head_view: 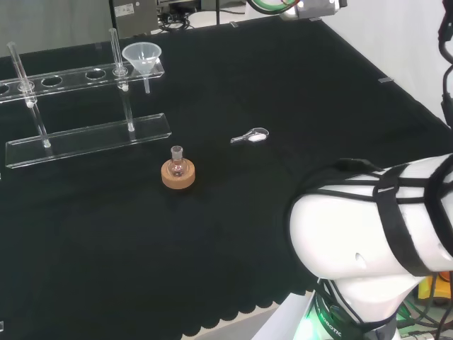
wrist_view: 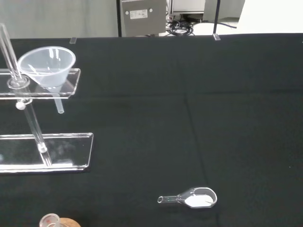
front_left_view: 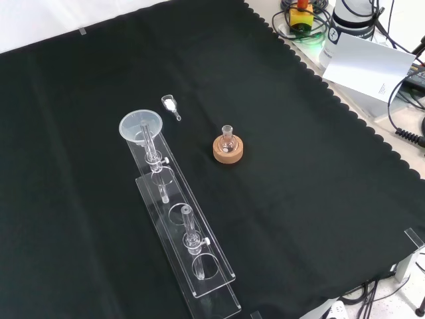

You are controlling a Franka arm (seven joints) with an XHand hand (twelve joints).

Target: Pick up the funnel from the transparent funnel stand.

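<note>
We see the funnel (head_view: 141,55) seated in the stand (head_view: 85,134); finger state cannot be told. A sideways pull may topple the stand.

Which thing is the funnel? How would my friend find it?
Look for the long clear plastic stand with a row of round holes along its top shelf. At the end of that shelf nearest the little clear scoop sits the funnel. It is the only cone-shaped cup there, wide at the top with a thin tube poking down through its hole.
</note>
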